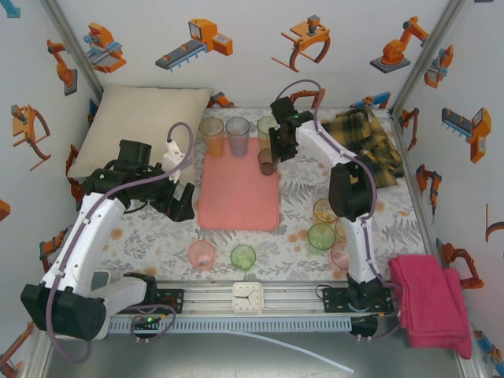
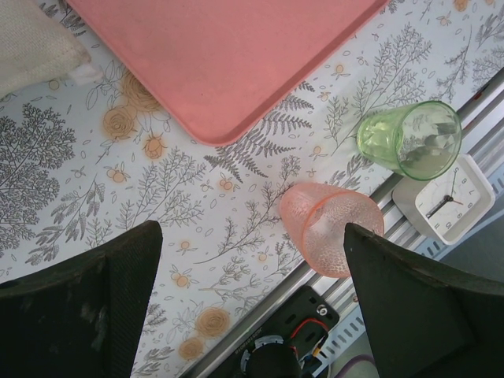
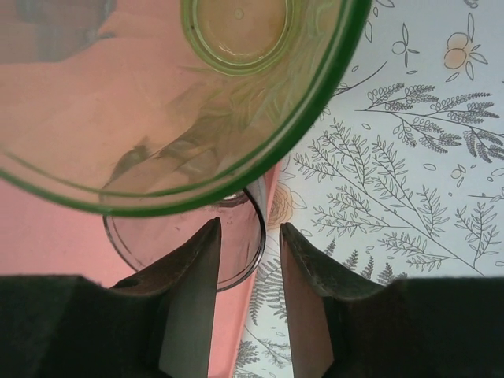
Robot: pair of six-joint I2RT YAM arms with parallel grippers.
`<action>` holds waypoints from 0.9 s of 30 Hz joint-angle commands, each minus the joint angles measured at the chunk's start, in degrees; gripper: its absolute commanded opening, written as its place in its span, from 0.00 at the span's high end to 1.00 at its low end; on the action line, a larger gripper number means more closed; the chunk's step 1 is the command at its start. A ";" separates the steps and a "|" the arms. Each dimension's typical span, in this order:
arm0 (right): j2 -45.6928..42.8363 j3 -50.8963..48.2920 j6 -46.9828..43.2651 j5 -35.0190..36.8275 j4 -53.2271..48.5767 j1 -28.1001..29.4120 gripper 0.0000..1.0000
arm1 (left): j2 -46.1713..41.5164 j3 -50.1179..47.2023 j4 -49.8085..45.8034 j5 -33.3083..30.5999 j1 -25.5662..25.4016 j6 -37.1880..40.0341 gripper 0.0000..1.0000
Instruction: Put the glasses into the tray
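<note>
Since the smoky glass [image 1: 268,161] stands at the far right corner of the tray [image 1: 236,205], the right fingers [image 3: 189,299] straddle its rim slightly parted, while the left fingers [image 2: 87,299] gape empty above the pink glass [image 2: 331,228]

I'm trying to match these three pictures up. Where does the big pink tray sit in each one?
Top external: the tray lies in the middle of the picture.
Left wrist: one rounded corner of it comes down from the top edge.
Right wrist: it is on the left, partly seen through a green glass.
Shared landmark: the flowered tablecloth beside the tray.
</note>
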 commanded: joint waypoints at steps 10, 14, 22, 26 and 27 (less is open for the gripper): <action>-6.30 0.59 -0.38 -1.01 -2.57 0.50 0.63 | -2.01 0.83 -2.37 0.31 0.30 3.15 0.10; -10.50 -1.87 -0.40 -0.41 -3.07 0.61 0.63 | -2.49 -0.02 -3.35 0.43 0.31 4.81 0.11; -24.52 -12.64 0.47 -0.43 -1.96 1.10 0.63 | -2.54 -3.32 -5.09 -1.18 -1.40 8.39 0.12; -30.82 -19.78 0.86 -0.83 -1.57 2.66 0.63 | -2.38 -4.72 -5.69 -2.74 -3.86 9.28 0.13; -32.09 -21.28 0.88 -0.89 -1.64 3.30 0.63 | -2.49 -5.10 -5.49 -2.83 -4.34 9.29 0.13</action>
